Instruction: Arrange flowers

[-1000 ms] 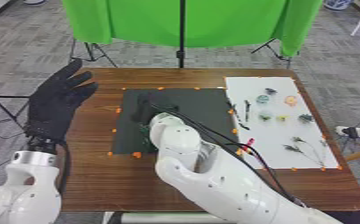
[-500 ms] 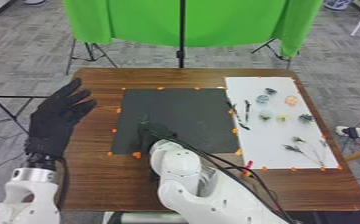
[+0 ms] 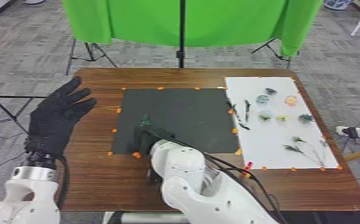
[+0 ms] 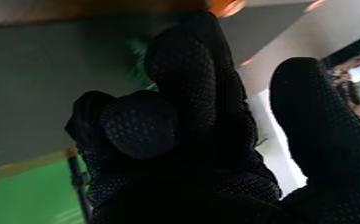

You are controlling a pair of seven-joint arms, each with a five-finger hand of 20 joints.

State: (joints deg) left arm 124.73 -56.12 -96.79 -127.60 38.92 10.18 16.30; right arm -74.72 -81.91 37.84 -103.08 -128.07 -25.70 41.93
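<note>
Sprig (image 3: 144, 120) could skew if right hand (image 3: 143, 138), openness and hold unclear, brushes it; left hand (image 3: 54, 117) open, empty.

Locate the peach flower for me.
In the head view, the peach flower lies at the right, on the far part of the white sheet, just right of the light blue flower.

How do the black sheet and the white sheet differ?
The black sheet lies left of the white sheet. The black sheet carries a green sprig; the white sheet, several flowers and stems. Both lie flat on the table, orange bits along their edges.
</note>
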